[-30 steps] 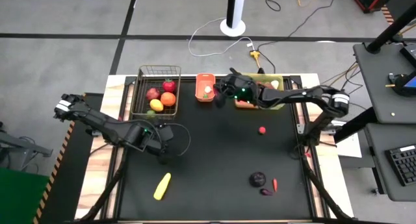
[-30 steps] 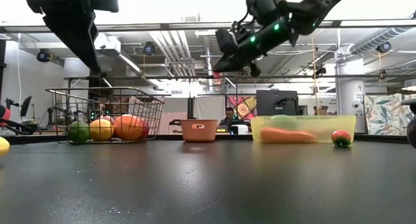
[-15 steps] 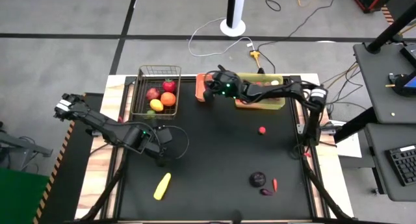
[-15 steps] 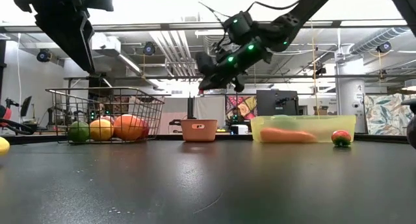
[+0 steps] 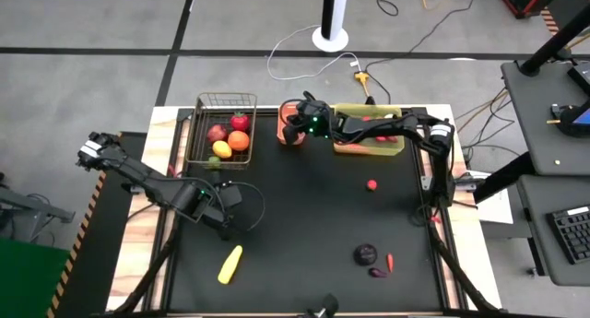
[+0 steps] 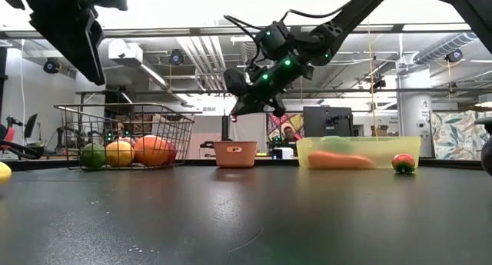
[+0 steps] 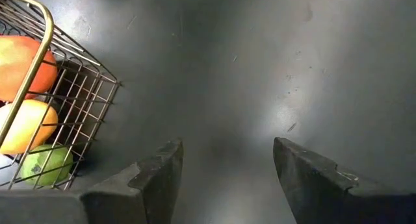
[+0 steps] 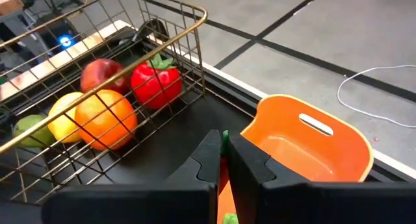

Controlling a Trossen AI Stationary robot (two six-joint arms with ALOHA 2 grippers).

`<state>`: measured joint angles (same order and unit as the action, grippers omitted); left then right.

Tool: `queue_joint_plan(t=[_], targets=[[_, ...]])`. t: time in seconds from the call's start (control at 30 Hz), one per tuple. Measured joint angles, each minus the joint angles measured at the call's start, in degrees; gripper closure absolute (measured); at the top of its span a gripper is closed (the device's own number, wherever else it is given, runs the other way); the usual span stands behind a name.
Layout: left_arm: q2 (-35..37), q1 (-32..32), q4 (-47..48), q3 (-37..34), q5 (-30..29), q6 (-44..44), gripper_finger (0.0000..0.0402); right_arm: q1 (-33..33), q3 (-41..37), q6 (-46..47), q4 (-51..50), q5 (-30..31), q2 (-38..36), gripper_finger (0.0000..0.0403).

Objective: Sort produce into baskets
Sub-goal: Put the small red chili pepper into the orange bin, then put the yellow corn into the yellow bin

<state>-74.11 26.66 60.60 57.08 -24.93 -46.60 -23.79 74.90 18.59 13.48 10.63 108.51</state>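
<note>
Several fruits already lie in the dark wire-mesh basket [image 5: 221, 132]. Right gripper [image 5: 297, 132], clamped on a small red-and-green piece, hangs over the small orange plastic basket [image 8: 312, 143]. Left gripper [image 5: 224, 228] stands open, empty. Yellow corn cob [image 5: 230, 264] and dark round eggplant [image 5: 366, 254] remain unsorted.

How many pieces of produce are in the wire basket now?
5: a red apple, a red tomato, an orange, a lemon and a green fruit, all in the wire basket. More may be hidden beneath.
</note>
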Motion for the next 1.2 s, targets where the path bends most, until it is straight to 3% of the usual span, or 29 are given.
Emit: queue_joint_plan(t=[0.23,0.6,0.87,1.03,1.2], targets=[[0.00,1.00,2.12,0.00,4.42,-2.23,0.0180,-0.24,-0.03,0.73,-0.01,-0.02,0.00,0.0384],[0.00,1.85,3.35,0.00,7.51,-5.21,0.0180,-0.26,-0.05,0.50,-0.01,0.00,0.02,0.0284],[0.00,1.85,3.07,-0.02,7.35,-5.58,0.0180,0.09,-0.16,-1.25,-1.98,-3.31,-1.91,0.0247],[-0.02,1.85,2.92,-0.04,5.15,-5.60,0.0180,1.77,-0.16,-3.48,-12.02,-8.71,-7.64,0.0244],[-0.04,1.85,2.80,-0.09,4.99,-5.60,0.0180,5.62,-0.16,-6.28,-26.64,-9.27,-14.52,0.0251]])
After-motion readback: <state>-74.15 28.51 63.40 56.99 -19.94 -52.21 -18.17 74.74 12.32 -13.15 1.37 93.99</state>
